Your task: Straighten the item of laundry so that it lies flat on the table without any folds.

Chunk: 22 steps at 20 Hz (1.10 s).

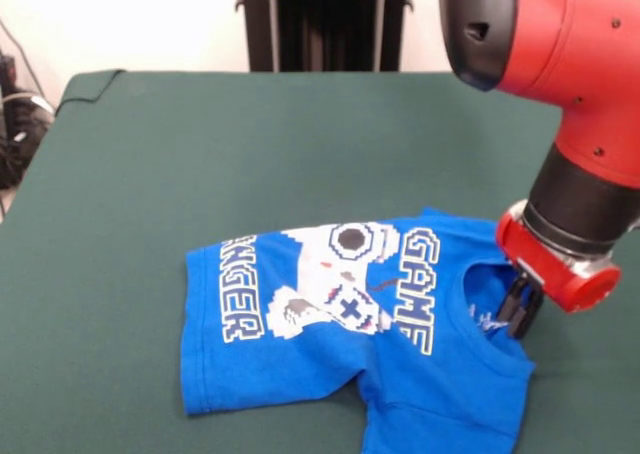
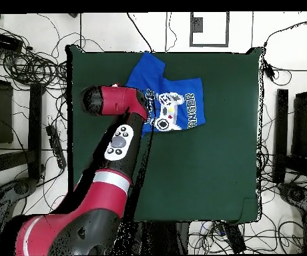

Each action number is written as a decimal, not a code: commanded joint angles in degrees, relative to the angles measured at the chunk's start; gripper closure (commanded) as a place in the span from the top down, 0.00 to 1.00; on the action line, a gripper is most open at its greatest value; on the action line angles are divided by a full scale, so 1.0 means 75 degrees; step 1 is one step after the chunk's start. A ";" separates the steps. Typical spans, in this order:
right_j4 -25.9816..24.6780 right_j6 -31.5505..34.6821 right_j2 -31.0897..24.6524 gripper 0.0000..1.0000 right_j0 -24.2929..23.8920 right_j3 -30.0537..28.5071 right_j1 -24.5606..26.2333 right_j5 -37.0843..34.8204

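You see the worktop (image 1: 200,144), draped in plain dark green cloth, carrying one blue T-shirt (image 1: 330,364) that lies rumpled near its front edge, a sleeve folded under.

The only writing to read is on the blue T-shirt (image 1: 350,354) lying on the green table (image 1: 250,154). White block letters beside the collar spell "GAME", turned sideways in the front view. At the other end of the white controller print, a second word in the same lettering is partly folded under; "NGER" shows clearly. The overhead view shows the lettering small but readable.
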State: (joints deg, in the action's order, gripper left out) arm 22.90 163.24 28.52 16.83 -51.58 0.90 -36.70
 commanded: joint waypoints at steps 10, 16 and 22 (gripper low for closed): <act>-0.0219 -0.0522 -0.3196 0.00 -0.0129 -0.3125 -0.1537 0.0842; -0.0539 0.0617 -0.2716 0.00 0.0504 -0.3188 -0.1471 0.1670; 0.0023 0.2143 -0.0710 0.00 0.1656 -0.1968 -0.0010 0.3847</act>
State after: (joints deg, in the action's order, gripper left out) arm 19.53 163.24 17.53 20.08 -66.69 -8.31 -20.70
